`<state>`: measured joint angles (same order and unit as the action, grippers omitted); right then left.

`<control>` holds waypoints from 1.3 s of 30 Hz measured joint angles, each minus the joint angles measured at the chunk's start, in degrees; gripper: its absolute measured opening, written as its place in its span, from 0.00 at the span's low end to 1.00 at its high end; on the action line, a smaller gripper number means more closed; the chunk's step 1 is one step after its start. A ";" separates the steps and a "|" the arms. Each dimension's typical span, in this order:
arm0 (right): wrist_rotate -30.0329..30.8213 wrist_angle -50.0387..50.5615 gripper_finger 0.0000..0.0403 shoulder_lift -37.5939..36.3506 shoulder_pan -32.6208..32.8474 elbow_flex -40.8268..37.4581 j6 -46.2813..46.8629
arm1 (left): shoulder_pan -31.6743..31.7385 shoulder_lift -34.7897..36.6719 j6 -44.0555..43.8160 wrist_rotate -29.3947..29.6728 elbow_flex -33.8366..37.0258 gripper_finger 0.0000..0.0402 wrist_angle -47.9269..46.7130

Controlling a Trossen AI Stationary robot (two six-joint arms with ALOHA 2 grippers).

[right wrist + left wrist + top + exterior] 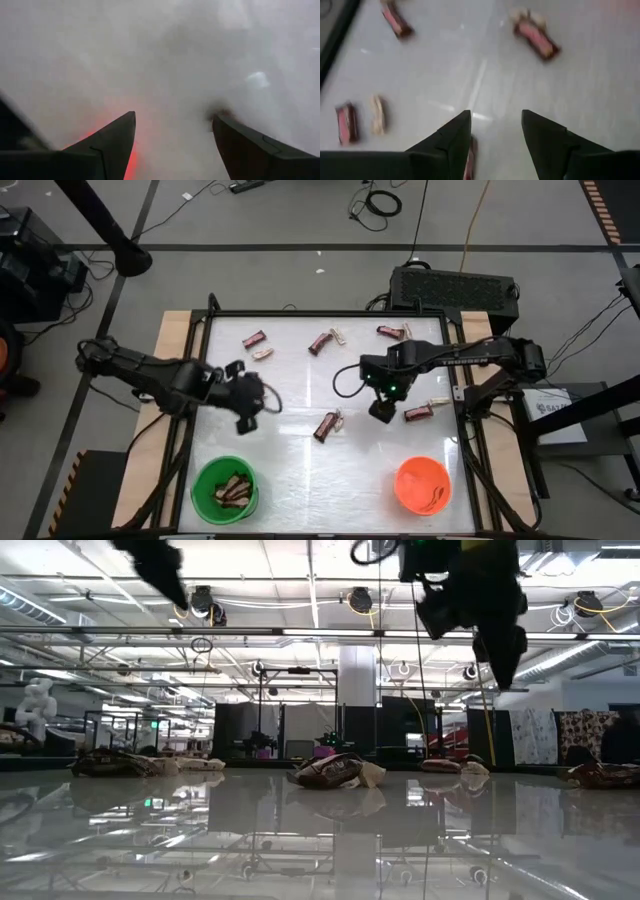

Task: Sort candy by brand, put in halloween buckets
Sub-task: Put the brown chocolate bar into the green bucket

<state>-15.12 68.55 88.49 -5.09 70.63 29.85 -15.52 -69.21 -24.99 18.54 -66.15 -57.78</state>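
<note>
left gripper [246,402]: jaws part open, empty
right gripper [381,411]: jaws part open, empty
bar [327,424]: between both jaws, right nearer; axis diagonal

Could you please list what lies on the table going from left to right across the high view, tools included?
Green bucket → left tool → candy pair at the far left → candy at the far middle → right tool → candy beside it → orange bucket.
</note>
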 joint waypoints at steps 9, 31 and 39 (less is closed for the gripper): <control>7.30 0.01 0.64 0.00 -1.29 -4.73 1.84 | 9.21 0.00 7.39 -3.71 0.00 0.45 11.90; 7.48 -13.13 0.44 0.04 3.08 -21.14 25.64 | 10.63 -1.98 9.41 -3.64 -0.02 0.45 12.89; 9.30 -13.54 0.38 0.04 4.25 -21.14 28.50 | 10.62 -2.21 11.21 -3.53 -0.02 0.45 13.95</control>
<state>-5.82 55.00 88.53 -0.84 49.50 58.35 -4.90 -71.42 -13.78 15.00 -66.17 -43.82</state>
